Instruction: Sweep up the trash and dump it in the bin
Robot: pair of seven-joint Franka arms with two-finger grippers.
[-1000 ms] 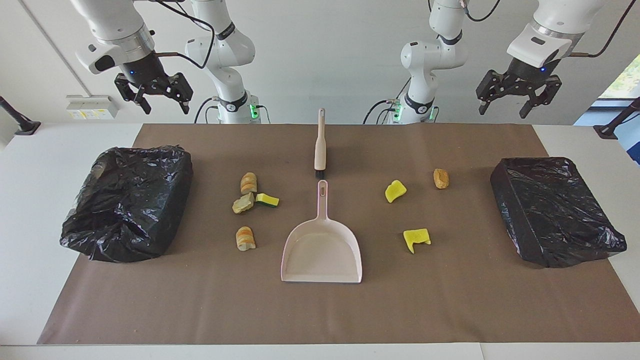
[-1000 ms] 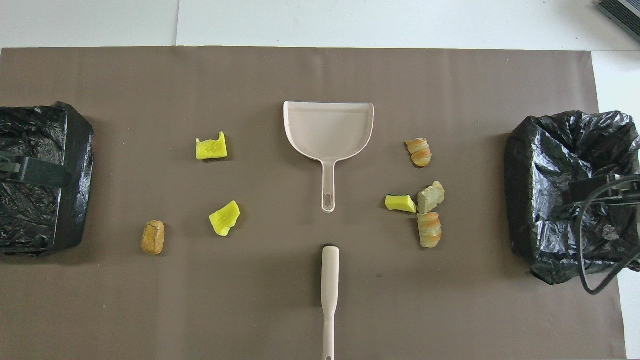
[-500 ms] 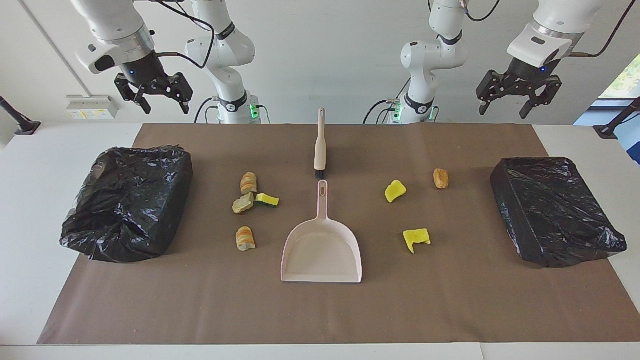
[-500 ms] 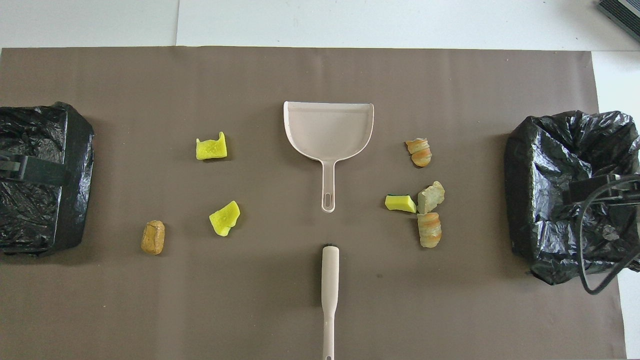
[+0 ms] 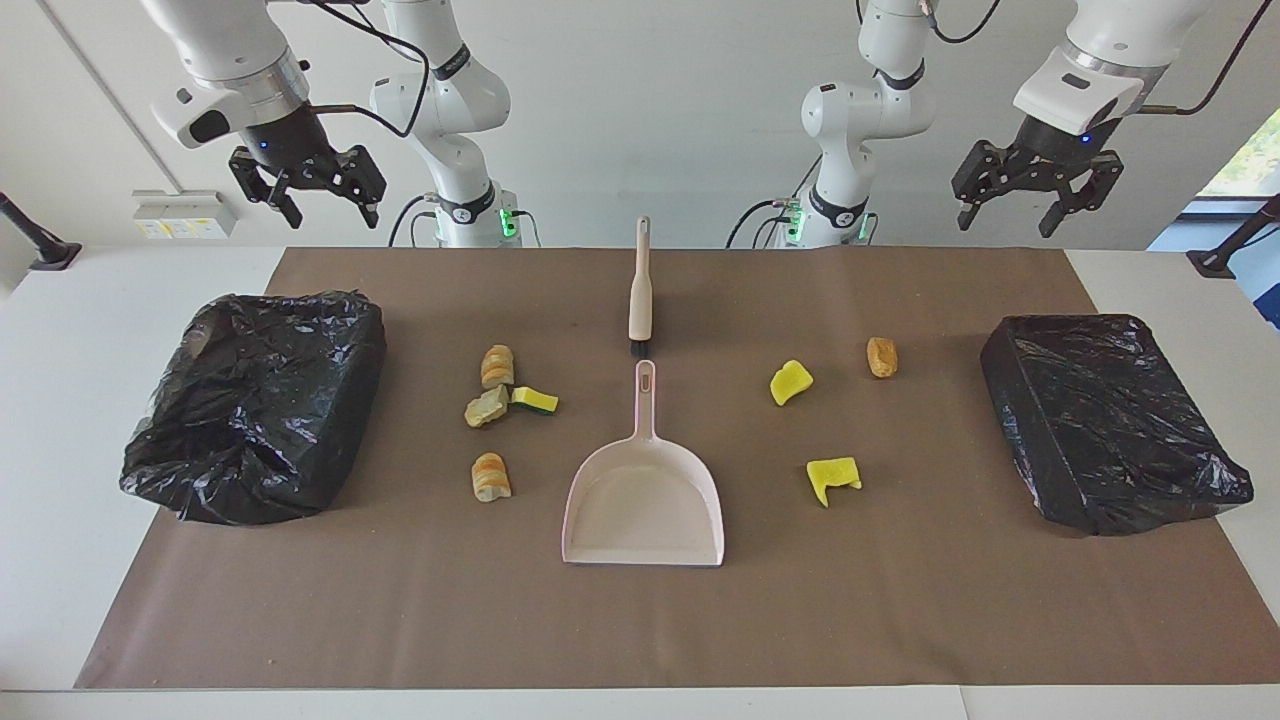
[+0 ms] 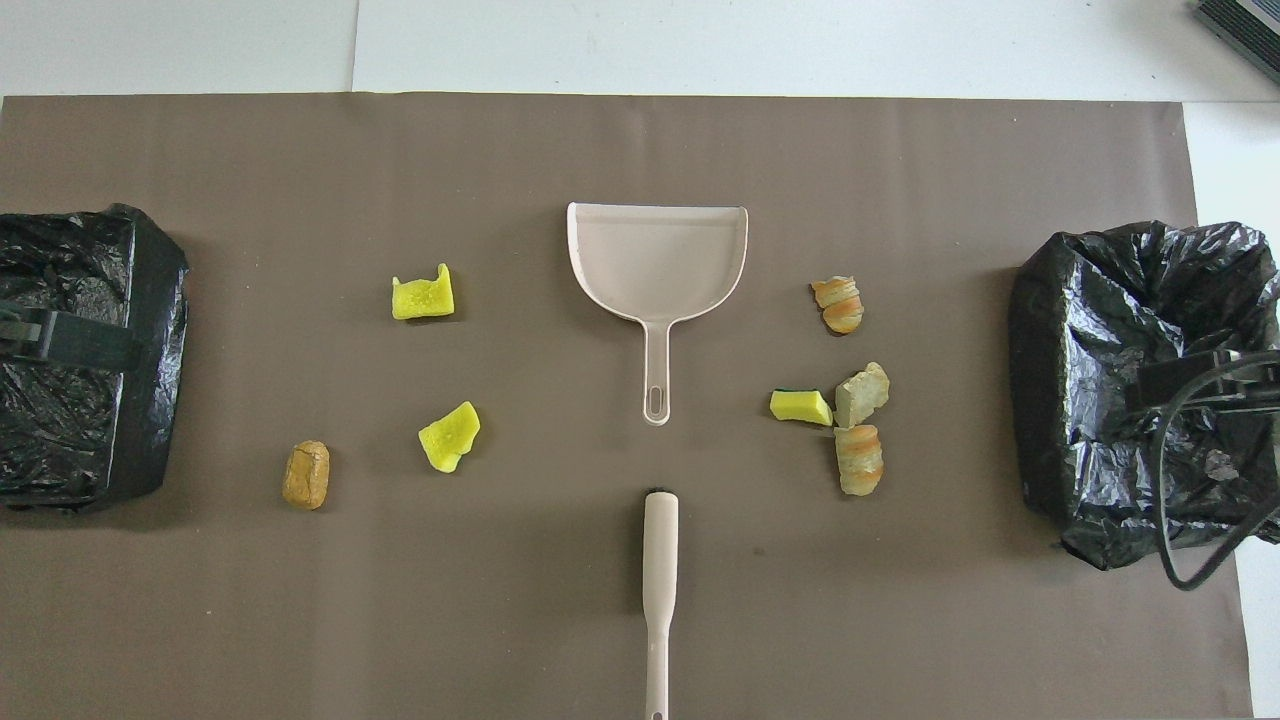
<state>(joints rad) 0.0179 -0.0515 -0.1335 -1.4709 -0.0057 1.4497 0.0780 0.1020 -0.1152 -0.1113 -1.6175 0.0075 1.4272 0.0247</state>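
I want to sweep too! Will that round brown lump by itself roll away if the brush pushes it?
Probably a bit: the brown lump looks rounded and stubby, so it may tumble rather than slide. It seems light, like bread or foam. The brush lies untouched, so that's a guess.

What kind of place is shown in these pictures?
Probably a robotics lab: two arms mounted at a white table, a brown mat laid over it, and staged trash scraps beside a dustpan.

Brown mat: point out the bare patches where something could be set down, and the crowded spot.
Bare: the brown mat from the dustpan to its edge farthest from the robots, and beside the brush. Crowded: the scraps toward the right arm's end.
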